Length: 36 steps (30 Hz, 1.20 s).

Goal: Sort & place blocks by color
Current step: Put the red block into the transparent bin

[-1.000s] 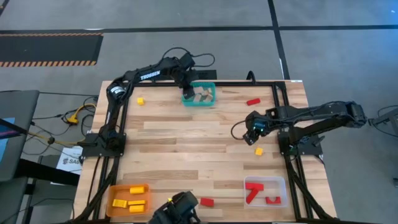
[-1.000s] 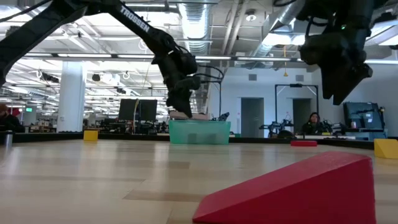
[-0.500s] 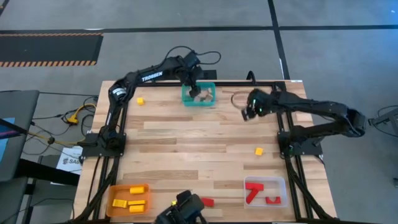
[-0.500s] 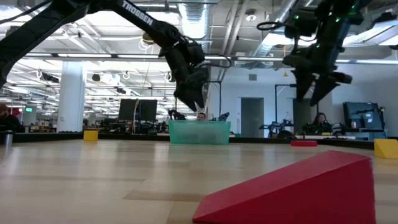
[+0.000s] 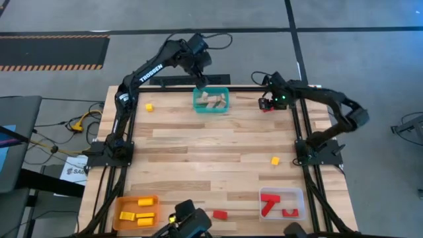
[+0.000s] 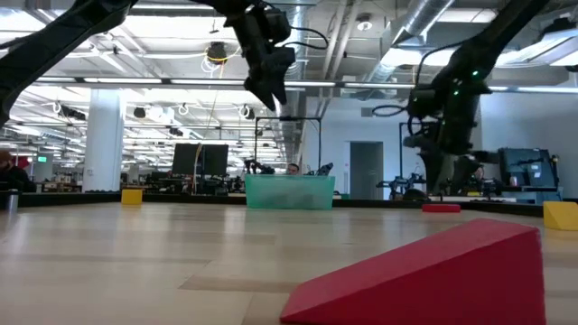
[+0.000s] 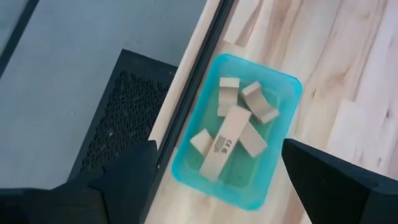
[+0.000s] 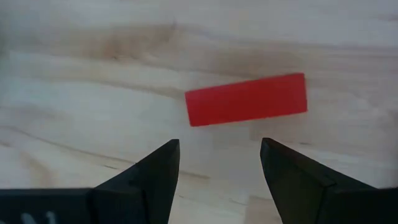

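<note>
My left gripper (image 5: 199, 80) is open and empty, high above the teal bin (image 5: 211, 100) at the table's far edge. The bin (image 7: 283, 134) holds several tan wood blocks (image 7: 233, 127). My right gripper (image 5: 267, 104) is open, pointing down just above a red bar (image 8: 247, 99) that lies flat on the table near the far right. Its fingers stand over the table on the bar's near side and touch nothing. In the low view the left gripper (image 6: 274, 88) hangs well above the bin (image 6: 289, 192), and the right gripper (image 6: 437, 185) is low over the red bar (image 6: 441, 208).
A yellow cube (image 5: 149, 106) lies at the far left and another (image 5: 275, 160) at the right. A red wedge (image 5: 219, 214) lies at the near edge. The orange bin (image 5: 121, 200) holds yellow blocks and the clear bin (image 5: 299, 196) holds red ones, both near the front.
My left gripper has let a tan block go into the teal bin, opened, and risen toward the far edge. My right gripper has swung from beside the yellow cube at the right toward the far edge and come down over the red bar.
</note>
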Each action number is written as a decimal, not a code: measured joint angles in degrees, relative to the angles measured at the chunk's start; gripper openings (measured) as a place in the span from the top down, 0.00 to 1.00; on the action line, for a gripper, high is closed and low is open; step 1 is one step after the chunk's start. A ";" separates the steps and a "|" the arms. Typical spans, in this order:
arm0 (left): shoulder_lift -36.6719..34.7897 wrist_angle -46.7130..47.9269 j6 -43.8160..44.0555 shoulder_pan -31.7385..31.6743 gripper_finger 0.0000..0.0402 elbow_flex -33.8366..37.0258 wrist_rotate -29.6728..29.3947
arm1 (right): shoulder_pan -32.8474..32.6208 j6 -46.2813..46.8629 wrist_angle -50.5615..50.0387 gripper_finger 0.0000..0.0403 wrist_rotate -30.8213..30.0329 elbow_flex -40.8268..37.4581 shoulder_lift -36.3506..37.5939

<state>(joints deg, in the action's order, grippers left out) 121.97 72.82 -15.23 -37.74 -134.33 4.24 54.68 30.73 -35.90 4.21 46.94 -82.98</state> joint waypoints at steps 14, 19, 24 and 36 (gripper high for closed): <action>-5.43 16.33 1.78 -2.33 0.18 0.64 -4.20 | -4.24 -52.45 -18.69 0.39 -4.72 21.41 -13.35; -12.80 14.90 1.34 -2.44 0.23 0.82 -0.54 | -5.09 -70.01 -26.19 0.39 -8.78 23.32 -17.93; -24.23 5.73 3.11 -1.98 0.25 9.96 2.56 | -5.55 -75.87 -28.23 0.39 -13.98 23.35 -22.53; -52.04 -27.73 8.84 1.05 0.25 53.80 -4.03 | -7.25 -77.49 -21.70 0.39 -16.77 23.65 -26.92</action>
<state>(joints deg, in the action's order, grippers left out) 69.94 45.08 -6.39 -36.68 -80.52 0.21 47.43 -46.76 -57.60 -12.56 70.59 -109.89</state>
